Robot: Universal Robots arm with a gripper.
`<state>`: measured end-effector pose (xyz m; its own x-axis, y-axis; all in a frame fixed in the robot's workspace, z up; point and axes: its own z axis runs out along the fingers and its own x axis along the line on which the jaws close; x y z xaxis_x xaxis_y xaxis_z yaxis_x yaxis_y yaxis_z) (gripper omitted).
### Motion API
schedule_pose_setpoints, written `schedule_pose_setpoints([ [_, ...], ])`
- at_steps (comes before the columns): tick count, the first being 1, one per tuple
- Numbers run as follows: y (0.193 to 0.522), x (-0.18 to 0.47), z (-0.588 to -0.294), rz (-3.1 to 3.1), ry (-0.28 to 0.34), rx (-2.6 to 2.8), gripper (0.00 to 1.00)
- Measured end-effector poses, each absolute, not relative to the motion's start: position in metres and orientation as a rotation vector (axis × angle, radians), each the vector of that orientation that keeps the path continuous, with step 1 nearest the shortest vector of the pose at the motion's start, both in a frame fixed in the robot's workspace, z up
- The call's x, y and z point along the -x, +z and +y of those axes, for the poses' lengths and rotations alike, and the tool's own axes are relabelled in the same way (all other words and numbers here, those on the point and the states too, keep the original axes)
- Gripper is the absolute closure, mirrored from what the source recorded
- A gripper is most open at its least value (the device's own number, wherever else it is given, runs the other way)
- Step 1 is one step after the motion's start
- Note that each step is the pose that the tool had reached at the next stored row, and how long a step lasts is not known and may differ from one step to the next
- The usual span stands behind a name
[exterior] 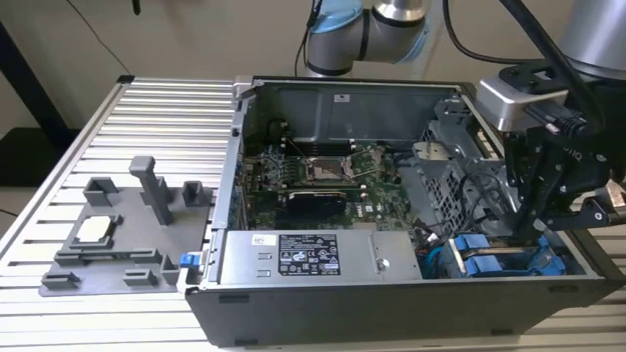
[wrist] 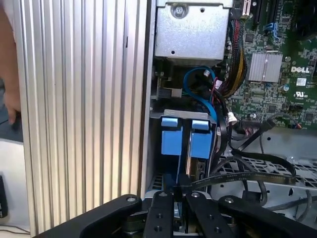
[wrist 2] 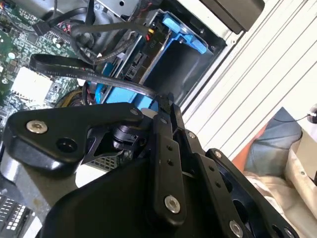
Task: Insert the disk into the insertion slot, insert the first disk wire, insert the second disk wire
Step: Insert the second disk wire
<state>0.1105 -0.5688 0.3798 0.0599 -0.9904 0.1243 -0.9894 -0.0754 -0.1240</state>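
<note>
The gripper (exterior: 536, 233) hangs low inside the open case (exterior: 323, 312), over the drive bay (exterior: 509, 268) at the corner on the exterior view's right. In the first wrist view its fingers (wrist: 184, 191) are drawn together on a flat black wire (wrist: 233, 176) — the wire runs off from the tips toward the motherboard (wrist: 277, 69). Just beyond the fingertips two blue carriers stand side by side in the bay; the disk (wrist: 200, 148) is the one nearer the wire, already seated in its slot, with a dark gap between it and the other carrier (wrist: 171, 141). A thin blue cable (wrist: 200, 87) loops farther past them.
</note>
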Motion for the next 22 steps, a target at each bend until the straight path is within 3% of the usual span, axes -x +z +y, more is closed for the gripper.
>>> schedule_pose_setpoints([
  [12,0.38,-0.111,-0.57,2.057,-0.062,2.172,0.84],
  [22,0.379,-0.121,-0.571,2.121,0.08,2.224,0.84],
])
